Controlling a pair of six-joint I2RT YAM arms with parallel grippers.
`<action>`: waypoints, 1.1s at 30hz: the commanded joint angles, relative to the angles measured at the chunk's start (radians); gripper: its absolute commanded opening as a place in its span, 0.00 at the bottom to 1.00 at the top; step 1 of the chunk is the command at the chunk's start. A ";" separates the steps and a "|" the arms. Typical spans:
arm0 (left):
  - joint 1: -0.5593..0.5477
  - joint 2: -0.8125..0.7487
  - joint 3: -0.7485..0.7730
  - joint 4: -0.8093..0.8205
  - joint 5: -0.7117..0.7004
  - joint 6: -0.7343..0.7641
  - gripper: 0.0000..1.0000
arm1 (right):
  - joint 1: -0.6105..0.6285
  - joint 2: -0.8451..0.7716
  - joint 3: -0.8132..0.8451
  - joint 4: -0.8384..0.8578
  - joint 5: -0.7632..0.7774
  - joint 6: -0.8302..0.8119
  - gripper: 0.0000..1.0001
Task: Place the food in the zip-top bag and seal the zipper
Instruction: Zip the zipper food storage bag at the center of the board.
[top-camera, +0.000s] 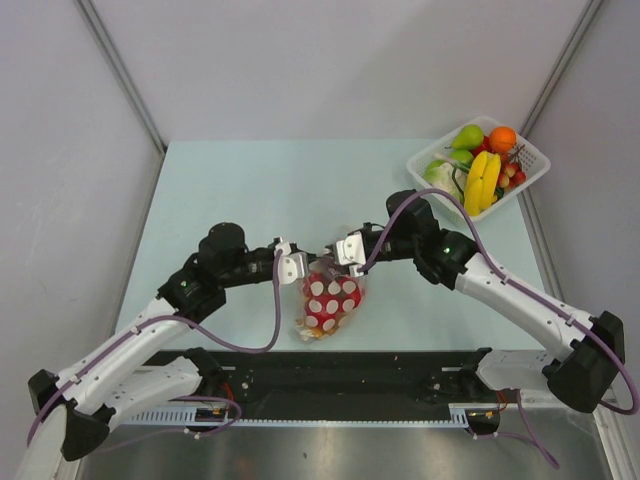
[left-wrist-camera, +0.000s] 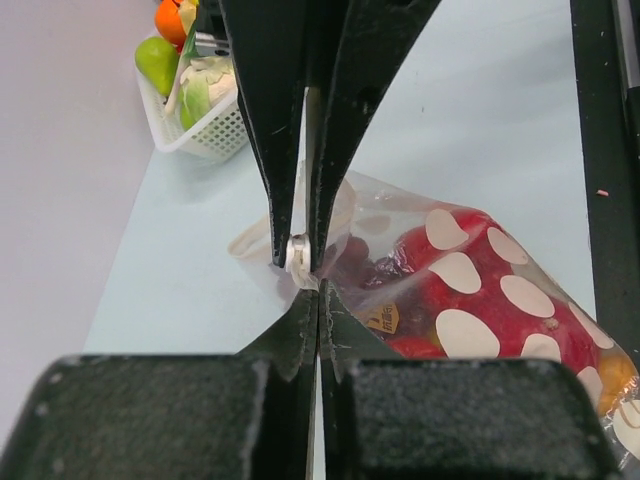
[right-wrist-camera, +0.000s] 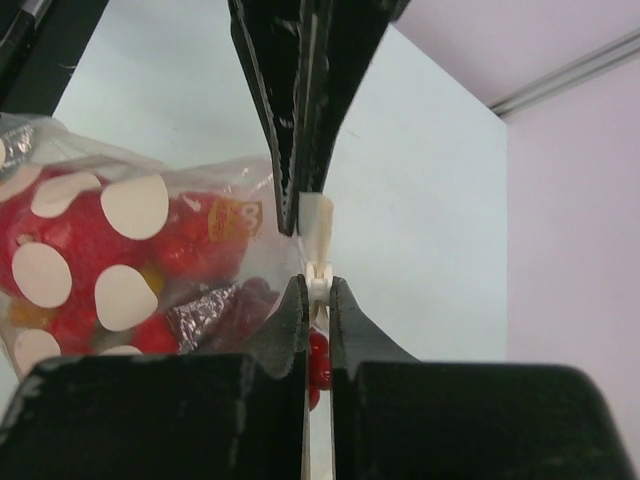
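**Both Fingers Pinched on the Bag's Zipper**

The left arm (top-camera: 130, 340) and right arm (top-camera: 520, 290) reached inward from the near edge over the pale worktop (top-camera: 230, 190). The zip-top bag (top-camera: 330, 300) lay mid-worktop with red, purple and orange food (left-wrist-camera: 430, 300) inside. A white basket (top-camera: 528, 172) of toy fruit (top-camera: 482, 180) sat at the far right corner. The left fingers (left-wrist-camera: 318, 305) and right fingers (right-wrist-camera: 318, 292) were each clamped on the zipper (right-wrist-camera: 317, 225), meeting tip to tip at the bag's mouth.
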 joint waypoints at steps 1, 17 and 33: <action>-0.008 -0.065 0.021 0.094 0.095 0.035 0.00 | -0.054 0.028 0.013 -0.051 0.083 -0.021 0.00; 0.001 -0.125 0.000 0.095 0.051 0.053 0.00 | -0.193 0.045 0.013 -0.115 0.067 -0.069 0.00; 0.009 0.071 0.164 -0.050 0.077 0.030 0.69 | -0.005 -0.101 0.014 -0.047 0.130 0.124 0.00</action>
